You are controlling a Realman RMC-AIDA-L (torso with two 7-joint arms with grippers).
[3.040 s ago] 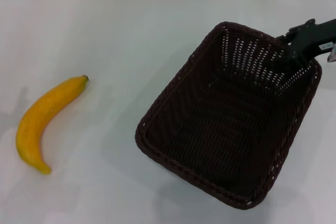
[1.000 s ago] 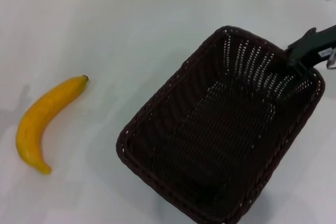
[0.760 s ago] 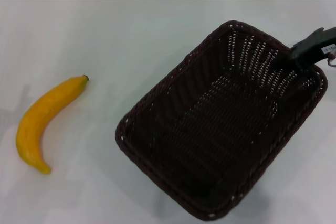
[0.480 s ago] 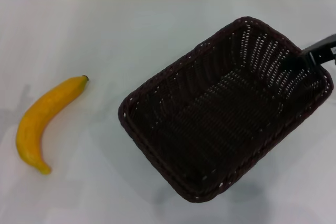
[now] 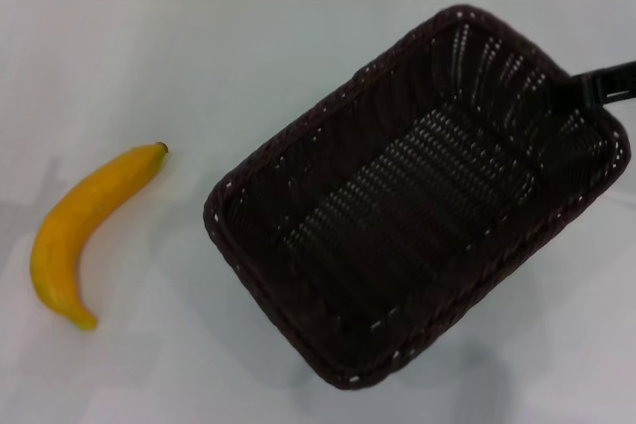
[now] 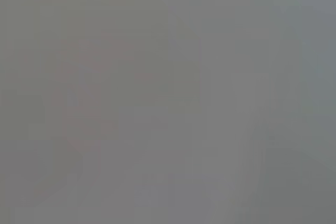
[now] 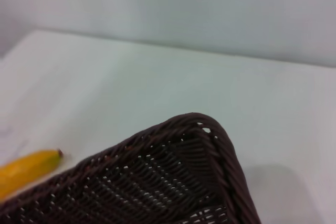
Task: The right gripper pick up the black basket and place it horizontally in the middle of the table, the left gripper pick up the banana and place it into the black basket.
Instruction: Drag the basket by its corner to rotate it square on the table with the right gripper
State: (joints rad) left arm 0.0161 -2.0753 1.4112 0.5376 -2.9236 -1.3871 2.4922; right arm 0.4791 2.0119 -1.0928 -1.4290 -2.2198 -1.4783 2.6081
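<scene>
Grey blank fills our left wrist view. Our right gripper [image 5: 574, 92] grasps black basket [image 5: 417, 196] far-right rim, arm cut off; banana [image 5: 83, 231] left.

- I've got the black basket [image 5: 417, 196] raised diagonal over the middle-right of the table [image 5: 199, 57], big dark woven wicker with rounded corners, a braided rim and openwork sides, open side up, nothing inside.
- Its far right corner has the right gripper [image 5: 586, 86] on the rim; looks clamped on, but I can't quite tell from here.
- The near left corner seems tipped or lifted a bit, hard to say.
- The banana [image 5: 84, 230] lies flat on the left, yellow-orange, curved, dark stem tip pointing away, well apart from the basket.
</scene>
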